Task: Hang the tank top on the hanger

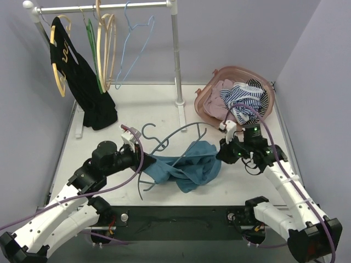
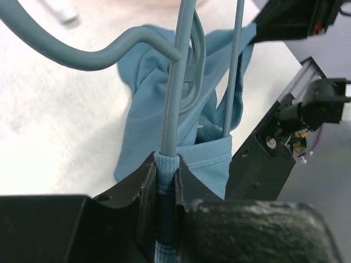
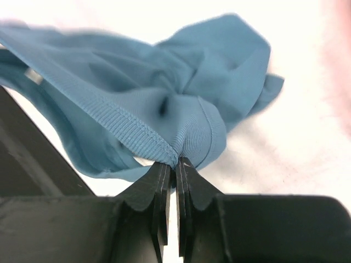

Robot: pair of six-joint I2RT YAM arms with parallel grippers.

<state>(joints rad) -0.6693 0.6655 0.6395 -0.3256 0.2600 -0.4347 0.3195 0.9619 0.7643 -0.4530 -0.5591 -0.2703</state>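
Two grippers closed: left gripper (image 2: 167, 164) clamps thin dark-teal plastic hanger (image 2: 174, 82) + cloth, right gripper (image 3: 175, 164) pinches hem of soft teal-blue tank top (image 1: 189, 161) bunched mid table (image 1: 164, 107). Stretch hem over hanger end slowly, no yanking.

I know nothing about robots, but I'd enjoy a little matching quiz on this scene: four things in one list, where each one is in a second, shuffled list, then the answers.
Things
1. tank top
2. hanger
3. black garment
4. striped cloth

Places
A. hanging from the rail at the back
B. piled in the pink basket
C. hem pinched by the right gripper
D. its thin rod clamped in the left gripper

Pairs: 1-C, 2-D, 3-A, 4-B
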